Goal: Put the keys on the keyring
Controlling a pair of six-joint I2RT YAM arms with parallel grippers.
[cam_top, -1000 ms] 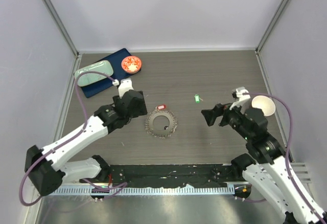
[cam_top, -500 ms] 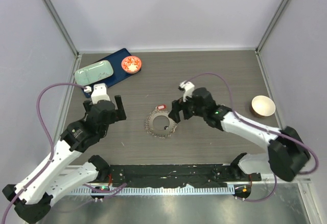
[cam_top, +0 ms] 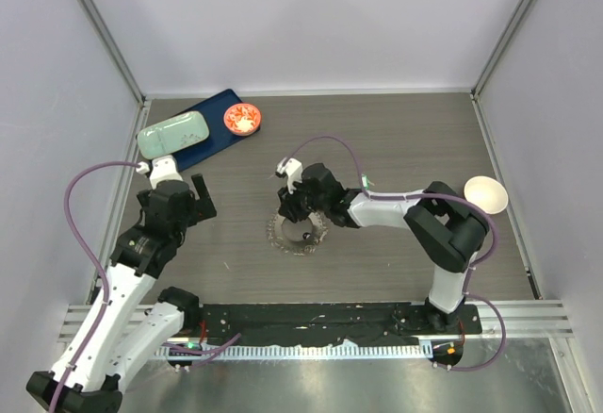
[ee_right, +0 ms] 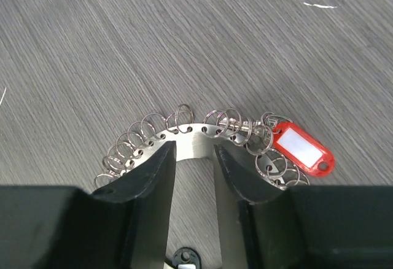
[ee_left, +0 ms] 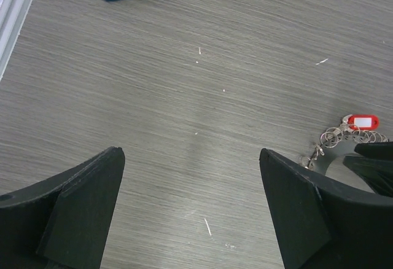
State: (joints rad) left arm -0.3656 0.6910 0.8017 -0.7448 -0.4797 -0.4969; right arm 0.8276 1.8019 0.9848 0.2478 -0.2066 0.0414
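1. The table is showing a grey-brown wood look, with thin lines running across it.
2. The ring is lying flat in the middle of the table. It is a smooth, flat band of grey metal with little holes along its edge.
3. Many small shiny wire loops are hanging through those holes, like a curly fringe.
4. The red tag is lying right at the ring's edge, touching the loops. It is smooth plastic, long with round ends, and has a white label in the middle. I cannot tell if it is hooked on.
5. The tiny green tag is lying on the table beyond the right arm, apart from the ring.
6. The right claw is pointing down over the ring's band. Its black fingers are sitting just a little apart, with the band showing in the gap. They are not squeezing anything. I cannot tell if they are touching the metal.
7. The left claw is hanging over bare table to the left of the ring. Its fingers are spread wide apart and it is holding nothing.
8. A blue tray with a pale green case is sitting at the far left, with a red bowl beside the case.
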